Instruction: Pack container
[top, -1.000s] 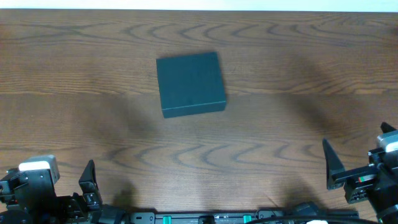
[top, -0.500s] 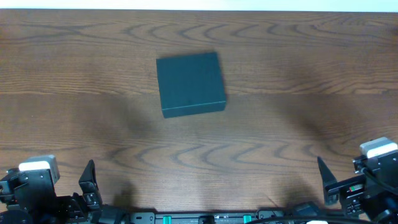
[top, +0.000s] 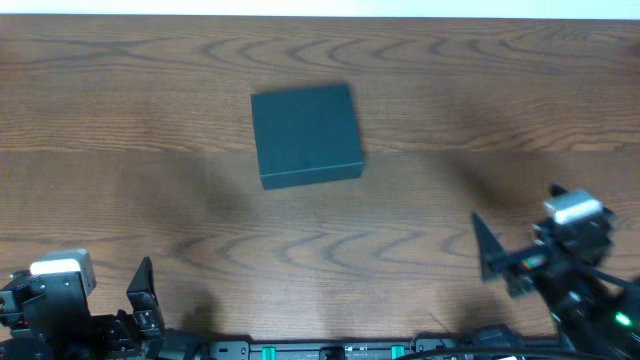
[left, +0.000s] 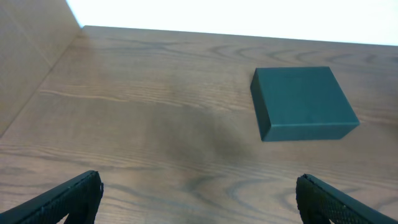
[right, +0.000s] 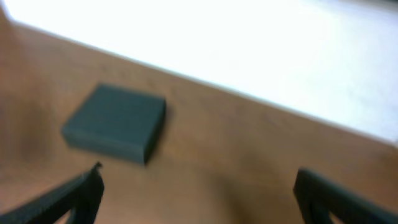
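Sitting flat on the brown wood-grain table (top: 470, 90), the dark teal-black, matte, square cardboard container (top: 305, 135) lies closed, a little left of the table's middle in the overhead view and well apart from both arms. The left gripper (left: 199, 198) is low at the near left edge, its jaws spread wide with nothing between them. The right gripper (right: 199, 191) is at the near right, its jaws likewise wide apart and empty, and it faces the container from the side (its wrist picture is blurred, so fine detail there is lost).

The container looks stiff and probably light. Its walls should hold their shape under a pinch, and the matte surface should give the pads fair friction rather than slip. It seems too broad for a clean grasp across the whole body, and being light it may slide on the smooth wood if pushed from one side only. The likelier hold is on the free edge of the lid, pinched thinly and lifted while the other arm steadies a side wall. No seam or hinge line shows from here, so I cannot tell which edge opens.
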